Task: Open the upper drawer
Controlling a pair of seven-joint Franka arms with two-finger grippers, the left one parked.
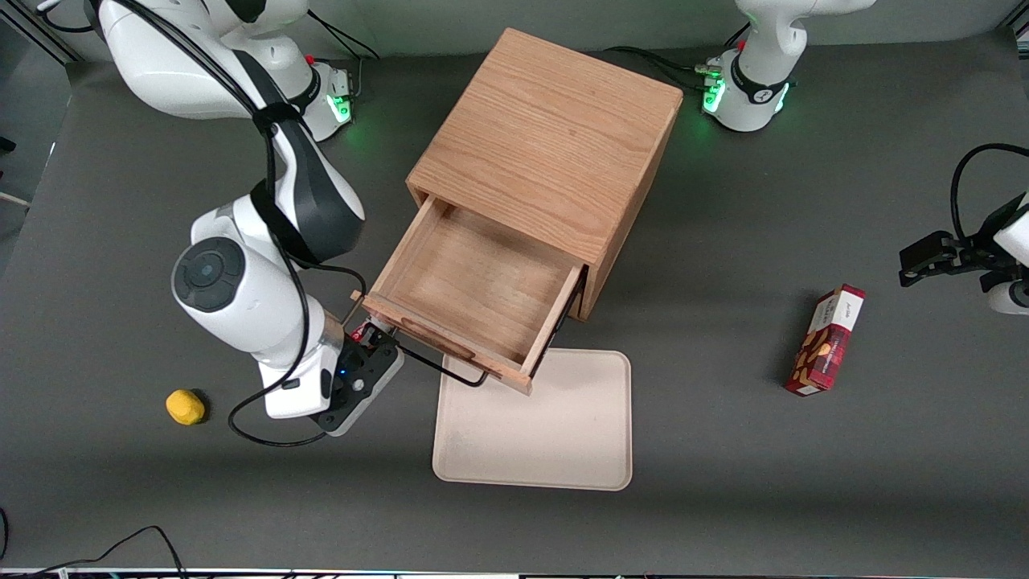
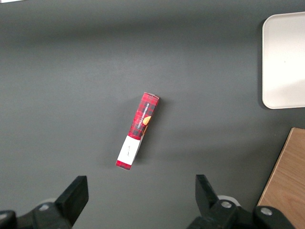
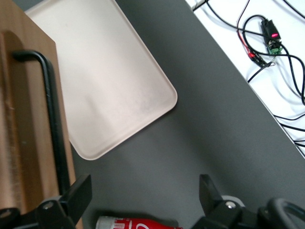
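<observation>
The upper drawer (image 1: pixel 474 281) stands pulled well out of the oak cabinet (image 1: pixel 547 137), its inside bare. Its thin black wire handle (image 1: pixel 446 371) runs along the drawer front (image 3: pixel 19 119), nearer the front camera. My right gripper (image 1: pixel 371 338) hangs at the handle's end toward the working arm's side, just off the drawer's corner. In the right wrist view the gripper (image 3: pixel 145 198) is open, its fingers (image 3: pixel 78 193) wide apart with nothing held between them. The handle (image 3: pixel 52 119) passes beside one finger, outside the gap.
A beige tray (image 1: pixel 534 426) lies on the table in front of the drawer, partly under it. A red can (image 3: pixel 136 223) lies under the gripper. A yellow lump (image 1: pixel 186 406) sits toward the working arm's end, a red box (image 1: pixel 826 339) toward the parked arm's.
</observation>
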